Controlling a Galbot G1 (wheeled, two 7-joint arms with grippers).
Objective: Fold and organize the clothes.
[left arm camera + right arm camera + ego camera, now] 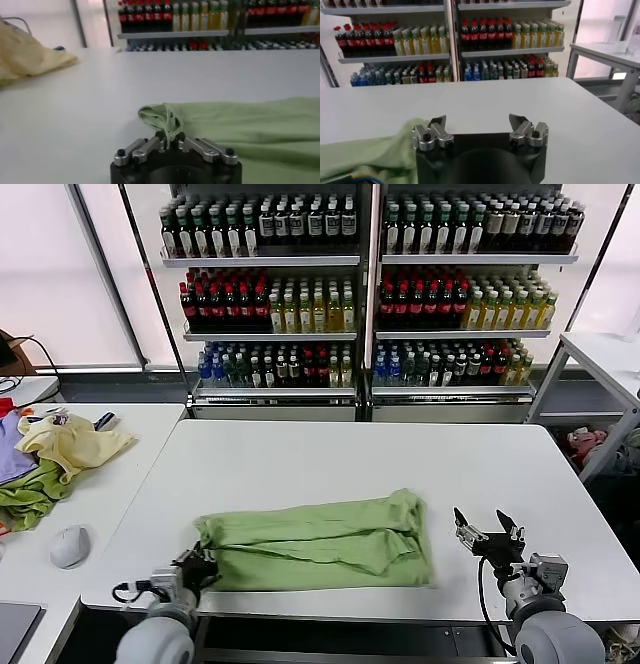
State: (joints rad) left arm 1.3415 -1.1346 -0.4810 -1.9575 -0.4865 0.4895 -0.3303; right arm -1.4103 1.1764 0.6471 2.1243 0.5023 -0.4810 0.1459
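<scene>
Left gripper [203,565] pinching shirt [320,541] — white table [350,454], bottle shelves [365,284]

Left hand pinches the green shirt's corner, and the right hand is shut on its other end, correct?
Not quite. The left hand does pinch the green shirt, but the right hand is open and beside the cloth, holding nothing, as the right wrist view shows.

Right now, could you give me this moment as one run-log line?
left gripper: shut on shirt corner | right gripper: open, beside shirt | shirt: partly folded on table
</scene>
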